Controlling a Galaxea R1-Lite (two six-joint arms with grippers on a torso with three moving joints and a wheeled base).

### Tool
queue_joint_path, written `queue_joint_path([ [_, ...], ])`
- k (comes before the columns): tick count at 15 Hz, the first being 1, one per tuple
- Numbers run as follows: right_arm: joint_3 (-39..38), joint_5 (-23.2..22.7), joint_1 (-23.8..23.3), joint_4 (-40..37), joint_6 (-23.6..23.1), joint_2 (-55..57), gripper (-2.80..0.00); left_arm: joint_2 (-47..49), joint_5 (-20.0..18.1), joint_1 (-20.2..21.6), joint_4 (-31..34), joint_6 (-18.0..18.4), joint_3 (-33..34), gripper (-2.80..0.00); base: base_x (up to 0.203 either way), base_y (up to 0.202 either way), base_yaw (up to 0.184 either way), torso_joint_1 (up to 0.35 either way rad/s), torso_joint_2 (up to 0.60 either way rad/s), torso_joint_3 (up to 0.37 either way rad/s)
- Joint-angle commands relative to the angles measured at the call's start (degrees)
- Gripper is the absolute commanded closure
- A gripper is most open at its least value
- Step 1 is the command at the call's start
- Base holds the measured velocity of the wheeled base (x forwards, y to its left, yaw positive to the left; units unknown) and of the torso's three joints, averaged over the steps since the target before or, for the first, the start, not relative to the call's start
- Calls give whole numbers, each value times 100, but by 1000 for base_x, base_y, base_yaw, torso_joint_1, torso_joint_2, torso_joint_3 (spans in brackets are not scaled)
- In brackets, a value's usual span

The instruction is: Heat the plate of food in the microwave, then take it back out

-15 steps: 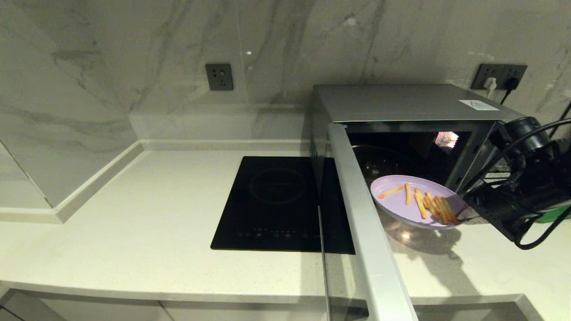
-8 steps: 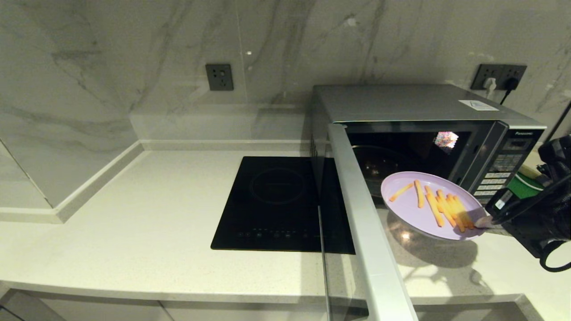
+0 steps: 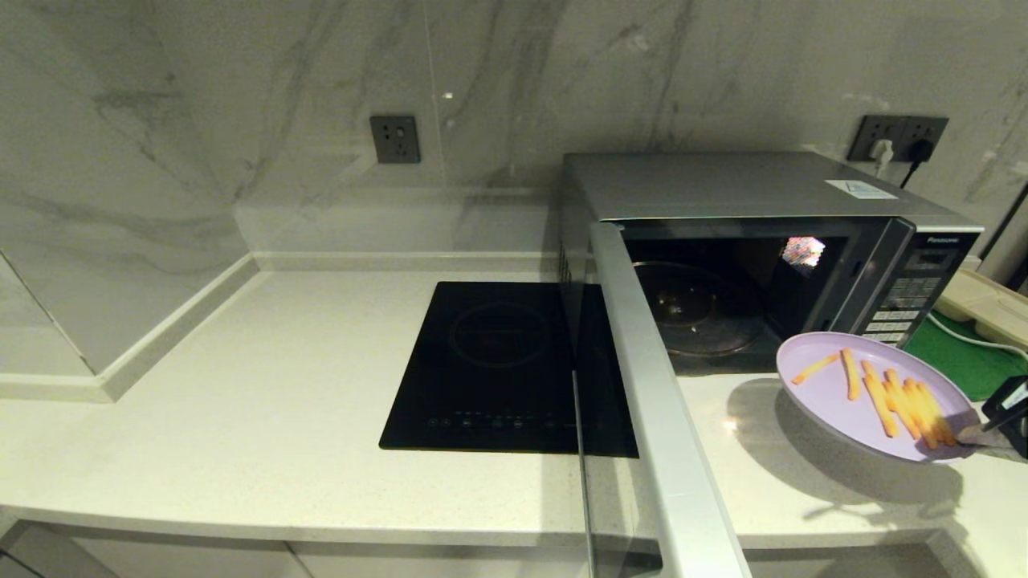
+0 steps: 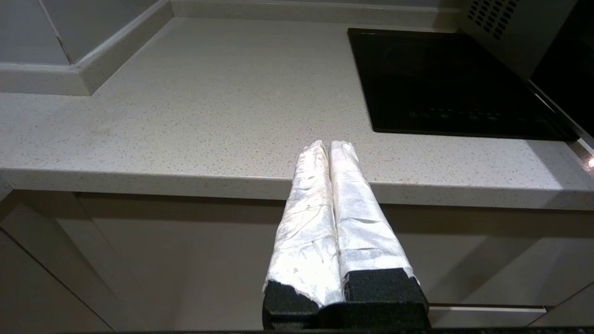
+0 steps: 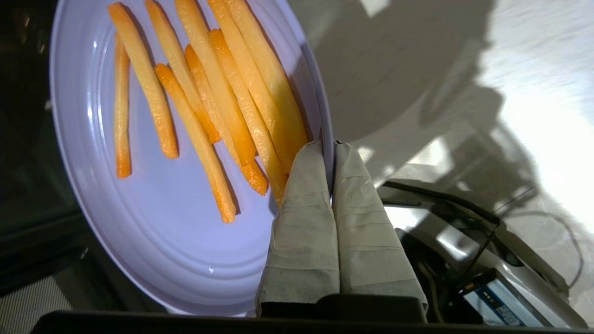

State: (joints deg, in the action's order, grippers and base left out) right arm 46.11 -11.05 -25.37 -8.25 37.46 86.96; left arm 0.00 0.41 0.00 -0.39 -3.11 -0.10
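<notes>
Right hand pinches the stiff, light plate of food by its slick rim, tilted, so fries could slide.

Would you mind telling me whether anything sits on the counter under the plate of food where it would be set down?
Nothing visible does. The right gripper is shut on the rim of the plate of food, held over bare counter in front of the open microwave. The green mat lies farther back, beside the microwave.

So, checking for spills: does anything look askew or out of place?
No spill. The plate of food hangs tilted above the counter, pinched at its rim by the right hand; its fries crowd that side.
</notes>
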Motion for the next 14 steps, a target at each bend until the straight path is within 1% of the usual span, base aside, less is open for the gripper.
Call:
queue_joint_path([
  [1,-22,-377,-866,4,-399,126,0,0,2,0,-4,-6,1,0,0,0,0,0,0,0],
  [5,2,-848,-2171,19,-1123,521,0,0,2,0,-5,-6,1,0,0,0,0,0,0,0],
  [7,60,-1050,-2915,44,-1586,873,0,0,2,0,-5,-6,1,0,0,0,0,0,0,0],
  [9,132,-1221,-3478,267,-1957,1286,0,0,2,0,-5,-6,1,0,0,0,0,0,0,0],
  [10,128,-1272,-3638,371,-2182,1454,0,0,2,0,-5,-6,1,0,0,0,0,0,0,0],
  [11,135,-1327,-3700,415,-2300,1550,0,0,2,0,-5,-6,1,0,0,0,0,0,0,0],
  [14,332,-1364,-3843,434,-2337,1850,0,0,2,0,-5,-6,1,0,0,0,0,0,0,0],
])
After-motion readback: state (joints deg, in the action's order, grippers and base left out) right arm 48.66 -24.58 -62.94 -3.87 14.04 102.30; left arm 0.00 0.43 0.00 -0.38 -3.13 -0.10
